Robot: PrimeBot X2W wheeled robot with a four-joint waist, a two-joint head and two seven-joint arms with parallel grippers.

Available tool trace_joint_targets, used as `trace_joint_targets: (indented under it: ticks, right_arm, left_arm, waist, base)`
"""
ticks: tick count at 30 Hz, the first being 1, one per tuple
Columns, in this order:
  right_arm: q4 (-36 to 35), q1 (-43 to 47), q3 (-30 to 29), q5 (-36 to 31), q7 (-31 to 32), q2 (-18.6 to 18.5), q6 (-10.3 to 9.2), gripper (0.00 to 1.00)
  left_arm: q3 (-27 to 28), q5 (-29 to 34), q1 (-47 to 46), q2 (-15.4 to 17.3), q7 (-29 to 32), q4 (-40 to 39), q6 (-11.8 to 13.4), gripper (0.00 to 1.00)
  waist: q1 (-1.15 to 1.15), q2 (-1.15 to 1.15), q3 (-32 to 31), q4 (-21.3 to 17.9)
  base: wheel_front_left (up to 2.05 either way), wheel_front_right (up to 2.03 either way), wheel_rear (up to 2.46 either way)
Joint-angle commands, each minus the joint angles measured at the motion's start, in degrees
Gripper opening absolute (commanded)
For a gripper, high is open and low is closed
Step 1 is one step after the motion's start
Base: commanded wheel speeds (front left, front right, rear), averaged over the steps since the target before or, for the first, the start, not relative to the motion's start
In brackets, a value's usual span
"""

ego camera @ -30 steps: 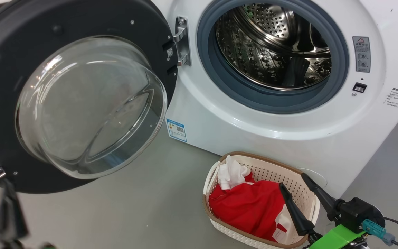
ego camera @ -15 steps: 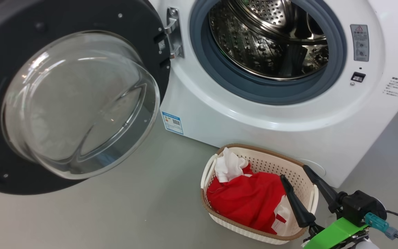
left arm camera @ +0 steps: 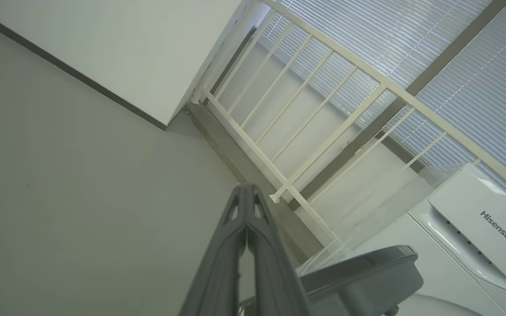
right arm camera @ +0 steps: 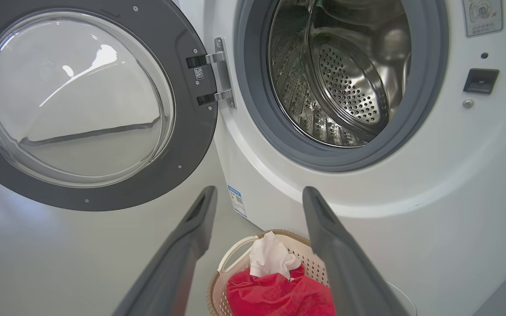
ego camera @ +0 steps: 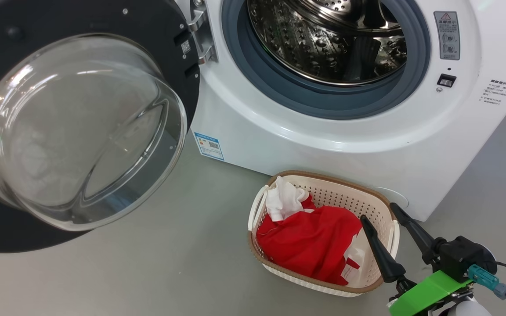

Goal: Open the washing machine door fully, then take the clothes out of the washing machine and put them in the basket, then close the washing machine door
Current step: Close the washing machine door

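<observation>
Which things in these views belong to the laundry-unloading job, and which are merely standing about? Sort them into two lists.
Job in hand: door; washing machine; clothes; basket; right gripper; left gripper.

Just standing about: railing; blinds.

We see a smooth, pale grey floor (ego camera: 169, 272) with a soft, even sheen. In the left wrist view a white wall (left arm camera: 125, 44) meets it along a dark skirting strip (left arm camera: 68, 69). Next to that wall runs a cream railing (left arm camera: 257, 152) of thin bars, and behind it we find slatted blinds (left arm camera: 389, 39), bright with light.
</observation>
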Motion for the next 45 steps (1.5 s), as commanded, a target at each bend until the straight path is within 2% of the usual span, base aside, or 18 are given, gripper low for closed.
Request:
trace_joint_targets:
  ticks: [1, 8, 12, 21, 25, 36, 37, 45]
  right_arm:
    - [-1.5, -1.7, 1.2, -0.4, -0.3, -0.6, 0.09, 1.00]
    - [-1.5, -2.1, 1.5, -0.6, -0.3, -0.8, 0.09, 1.00]
    - [-1.6, -2.5, 1.7, -0.7, -0.3, -0.9, 0.09, 1.00]
    - [-1.7, -3.4, 1.9, -0.5, -0.3, -1.2, 0.09, 1.00]
    - [-1.7, -3.3, 1.7, -0.5, -0.3, -1.2, 0.09, 1.00]
    - [-1.8, -3.1, 1.2, -0.7, -0.3, -1.0, 0.09, 1.00]
    - [-1.8, -3.1, 1.2, -0.7, -0.3, -0.9, 0.09, 1.00]
    - [-1.9, -3.0, 1.3, -0.7, -0.3, -1.0, 0.09, 1.00]
  left_arm:
    - [0.4, -0.2, -2.0, 4.4, 1.0, -0.7, 0.4, 0.00]
    - [-3.7, -0.5, -6.9, 7.3, 14.9, 6.9, 2.4, 0.00]
    - [-4.6, -0.8, -7.7, 8.1, 19.0, 8.3, 3.2, 0.00]
    - [-4.8, -2.7, -5.9, 8.6, 25.7, 8.2, 3.4, 0.00]
    - [-4.6, -3.9, -4.3, 8.7, 28.9, 7.0, 3.1, 0.00]
    - [-5.2, -8.4, 0.8, 8.5, 40.2, -0.1, 0.2, 0.00]
    - [-5.2, -9.6, 1.9, 8.3, 42.6, -2.1, -0.3, 0.00]
    - [-5.0, -13.9, 6.6, 8.3, 50.1, -9.9, -1.2, 0.00]
  waist:
    - [0.00, 0.00, 0.1, 0.0]
    - [0.00, 0.00, 0.9, 0.1]
    - [0.00, 0.00, 1.7, -0.1]
    - [0.00, 0.00, 3.0, -1.2]
    - [0.00, 0.00, 3.0, -1.4]
    - [0.00, 0.00, 2.3, -0.9]
    - [0.00, 0.00, 2.2, -0.8]
    - [0.00, 0.00, 1.9, -1.0]
  base:
    - [0.00, 0.00, 0.00]
    - [0.00, 0.00, 0.00]
    - [0.00, 0.00, 0.00]
    - [0.00, 0.00, 0.00]
    - [0.00, 0.00, 0.00]
    - [0.00, 0.00, 0.00]
    - [0.00, 0.00, 0.00]
    - [0.00, 0.00, 0.00]
